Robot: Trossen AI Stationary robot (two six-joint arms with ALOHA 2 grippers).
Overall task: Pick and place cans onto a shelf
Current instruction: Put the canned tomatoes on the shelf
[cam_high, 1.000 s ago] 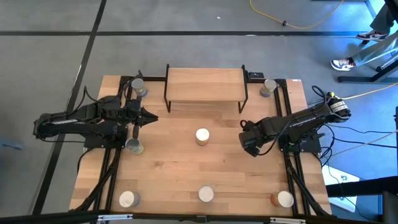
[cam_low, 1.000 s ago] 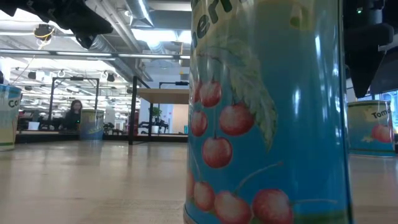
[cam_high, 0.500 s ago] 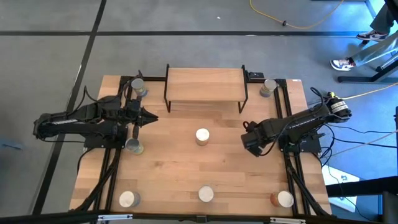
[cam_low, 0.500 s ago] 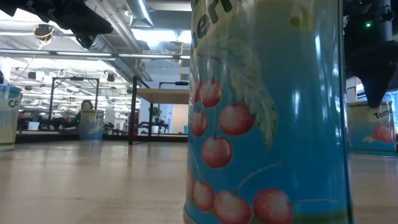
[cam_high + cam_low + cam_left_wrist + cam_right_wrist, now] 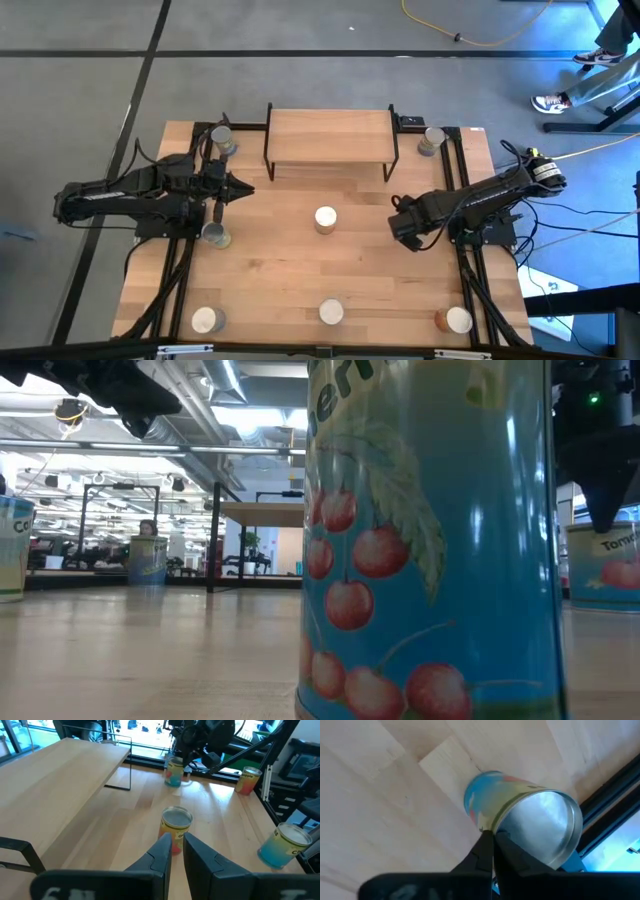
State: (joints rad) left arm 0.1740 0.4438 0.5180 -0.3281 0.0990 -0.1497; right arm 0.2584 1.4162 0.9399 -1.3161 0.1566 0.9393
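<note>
The light-wood shelf [image 5: 330, 135] stands at the table's far middle with nothing on it. Several cans stand upright on the table, among them one in the middle [image 5: 325, 218] and two beside the left arm [image 5: 222, 140] [image 5: 215, 235]. My right gripper [image 5: 492, 837] is shut and points down at a blue tomato can [image 5: 530, 820] near the right rail. The arm hides this can in the high view. My left gripper [image 5: 245, 188] hovers left of the shelf, its fingers a narrow gap apart and nothing between them. My right gripper comes from above, and its shut fingertips [image 5: 600, 520] stand at the tomato can's top rim [image 5: 500, 817]. They touch it, but I cannot tell whether they pinch the rim's thin wall between them. The can stands upright on the table.
Black rails [image 5: 462, 200] run along both sides of the table. Three cans stand in a row by the near edge [image 5: 205, 320] [image 5: 331, 313] [image 5: 457, 320], and one stands at the far right [image 5: 433, 140]. Bare wood lies between the shelf and the middle can.
My right gripper has come down over the tomato can and has shut. In the low view its spread dark fingers have become one point at the can's top.
</note>
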